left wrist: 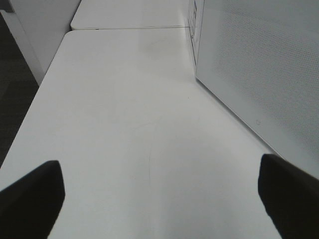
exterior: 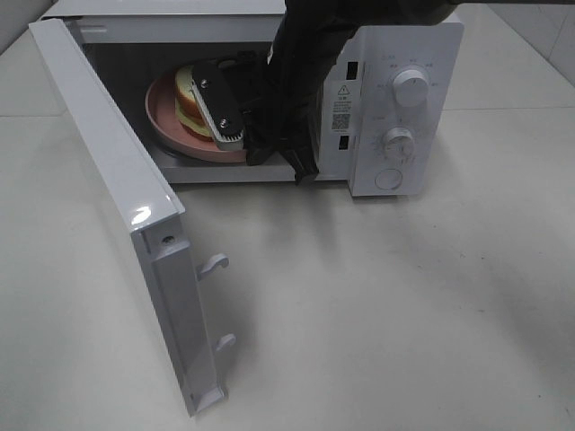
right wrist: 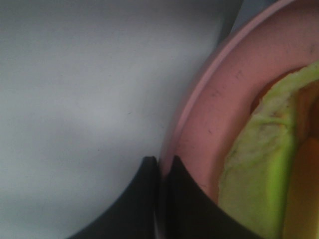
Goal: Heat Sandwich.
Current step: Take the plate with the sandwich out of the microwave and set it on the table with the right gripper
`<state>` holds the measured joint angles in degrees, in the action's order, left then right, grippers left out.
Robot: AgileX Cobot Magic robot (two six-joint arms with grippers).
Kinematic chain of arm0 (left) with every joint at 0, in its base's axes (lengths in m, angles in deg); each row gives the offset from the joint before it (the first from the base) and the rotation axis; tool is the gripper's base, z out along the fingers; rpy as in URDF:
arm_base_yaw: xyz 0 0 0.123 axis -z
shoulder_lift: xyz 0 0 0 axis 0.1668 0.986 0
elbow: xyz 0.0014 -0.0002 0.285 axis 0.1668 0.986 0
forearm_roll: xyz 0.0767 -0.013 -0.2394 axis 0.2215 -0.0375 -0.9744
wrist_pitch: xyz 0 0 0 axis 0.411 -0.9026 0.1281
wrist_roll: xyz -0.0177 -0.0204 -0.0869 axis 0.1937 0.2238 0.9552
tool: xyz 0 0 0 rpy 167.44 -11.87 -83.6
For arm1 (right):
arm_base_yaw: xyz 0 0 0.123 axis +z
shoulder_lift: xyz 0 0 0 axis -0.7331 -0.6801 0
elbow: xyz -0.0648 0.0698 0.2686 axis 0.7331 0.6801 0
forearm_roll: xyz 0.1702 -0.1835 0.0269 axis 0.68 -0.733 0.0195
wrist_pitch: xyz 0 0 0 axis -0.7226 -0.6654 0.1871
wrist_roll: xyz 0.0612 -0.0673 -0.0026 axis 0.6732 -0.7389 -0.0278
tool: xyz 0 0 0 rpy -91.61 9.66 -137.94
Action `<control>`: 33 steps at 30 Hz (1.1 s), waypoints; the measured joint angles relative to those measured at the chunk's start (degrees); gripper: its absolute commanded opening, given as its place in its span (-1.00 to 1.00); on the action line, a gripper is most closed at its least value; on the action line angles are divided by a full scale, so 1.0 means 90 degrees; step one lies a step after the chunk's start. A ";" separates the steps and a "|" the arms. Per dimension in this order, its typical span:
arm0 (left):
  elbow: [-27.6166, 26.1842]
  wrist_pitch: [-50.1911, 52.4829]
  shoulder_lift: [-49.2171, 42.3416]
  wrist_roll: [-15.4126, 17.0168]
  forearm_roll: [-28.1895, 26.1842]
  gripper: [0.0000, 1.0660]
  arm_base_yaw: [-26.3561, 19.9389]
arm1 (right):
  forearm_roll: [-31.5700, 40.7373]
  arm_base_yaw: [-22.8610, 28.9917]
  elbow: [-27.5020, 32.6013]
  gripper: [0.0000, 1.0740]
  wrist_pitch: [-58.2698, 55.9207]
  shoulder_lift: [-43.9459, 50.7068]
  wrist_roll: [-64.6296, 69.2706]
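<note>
Plate and sandwich inside the open microwave

Right gripper [right wrist: 159,164] reaching into the white microwave [exterior: 395,99], pinched shut on the rim of the pink plate [right wrist: 219,114]. Sandwich [right wrist: 259,184] lying on that plate. Left gripper [left wrist: 159,194] spread wide over the white table [left wrist: 139,124], holding nothing.

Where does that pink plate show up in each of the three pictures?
Exterior high: pink plate inside the microwave, behind the right gripper.
Left wrist: not in it; only table and the microwave's door.
Right wrist: fills the right side, rim pinched.
Shared landmark: the sandwich on it.
</note>
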<state>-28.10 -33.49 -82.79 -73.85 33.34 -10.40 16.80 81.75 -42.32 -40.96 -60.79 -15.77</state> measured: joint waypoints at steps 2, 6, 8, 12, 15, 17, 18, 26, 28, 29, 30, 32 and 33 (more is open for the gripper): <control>0.0000 0.0000 0.0000 0.0000 0.0000 0.87 0.0000 | 0.0000 0.0000 0.0401 -0.99 0.0006 0.0236 -0.0153; 0.0000 0.0000 0.0000 0.0000 0.0000 0.87 0.0000 | 0.0000 0.0000 0.0904 -0.99 0.0006 0.0516 -0.0357; 0.0000 0.0000 0.0000 0.0000 0.0000 0.87 0.0000 | 0.0000 0.0000 0.1038 -0.99 0.0019 0.0598 -0.0407; 0.0000 0.0000 0.0000 0.0000 0.0000 0.87 0.0000 | 0.0000 0.0000 0.1451 -0.99 0.0089 0.0866 -0.0554; 0.0000 0.0000 0.0000 0.0000 0.0000 0.87 0.0000 | 0.0013 0.0006 0.1859 -0.99 0.0197 0.1146 -0.0586; 0.0000 0.0000 0.0000 0.0000 0.0000 0.87 0.0000 | 0.0019 0.0006 0.1961 -0.99 0.0204 0.1222 -0.0605; 0.0000 0.0000 0.0000 0.0000 0.0000 0.87 0.0000 | 0.0019 0.0013 0.2133 -0.99 0.0210 0.1343 -0.0624; 0.0000 0.0000 0.0000 0.0000 0.0006 0.87 0.0000 | 0.0045 0.0038 0.2814 -0.99 0.0293 0.1891 -0.0662; 0.0000 0.0000 0.0000 0.0000 0.0006 0.87 0.0000 | 0.0045 0.0032 0.2960 -0.99 0.0299 0.2005 -0.0662; 0.0000 0.0000 0.0000 0.0000 0.0006 0.87 0.0000 | 0.0045 0.0032 0.3043 -0.99 0.0299 0.2063 -0.0662; 0.0000 0.0000 0.0000 0.0000 0.0006 0.87 0.0000 | 0.0038 0.0032 0.3113 -0.99 0.0299 0.2133 -0.0662; 0.0000 0.0000 0.0000 0.0000 0.0006 0.87 0.0000 | 0.0038 0.0032 0.3285 -0.99 0.0299 0.2273 -0.0662; 0.0000 0.0000 0.0000 0.0000 0.0006 0.87 0.0000 | 0.0038 0.0032 0.3361 -0.99 0.0299 0.2336 -0.0656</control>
<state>-28.10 -33.49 -82.79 -73.85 33.40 -10.40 17.15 82.04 -12.07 -38.27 -39.76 -21.67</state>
